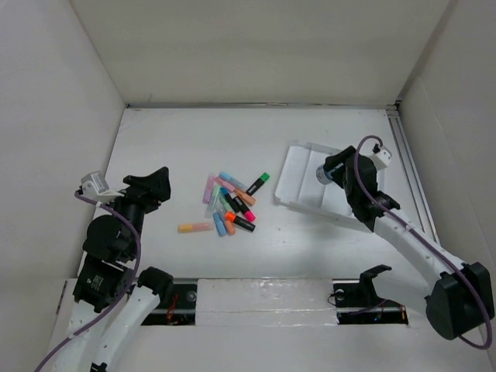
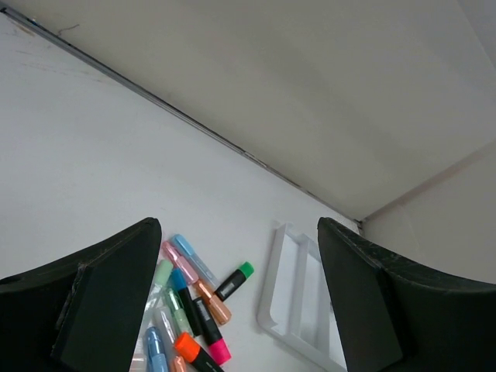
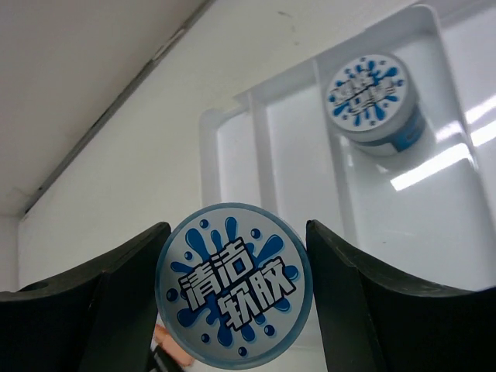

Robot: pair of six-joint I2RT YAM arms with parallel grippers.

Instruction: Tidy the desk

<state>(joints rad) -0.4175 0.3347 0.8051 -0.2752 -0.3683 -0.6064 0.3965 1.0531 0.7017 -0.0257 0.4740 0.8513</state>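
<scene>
Our right tool (image 3: 234,232) is closed on a round tub (image 3: 234,285) with a blue-and-white label, its fingers pressing the curved wall from both sides. We judge the tub light and rigid with a slick plastic wall, so a grip across its widest part suits it. It hangs above the white tray (image 3: 225,124), where a matching second tub (image 3: 372,101) sits in one compartment. The right arm reaches forward from its base, elbow bent. Our left tool (image 2: 239,225) gapes wide and empty, hovering left of the heap of markers (image 1: 229,203), its arm folded. The counter (image 1: 178,139) lies flat beneath everything, hard and smooth, so things will likely slide on it.
</scene>
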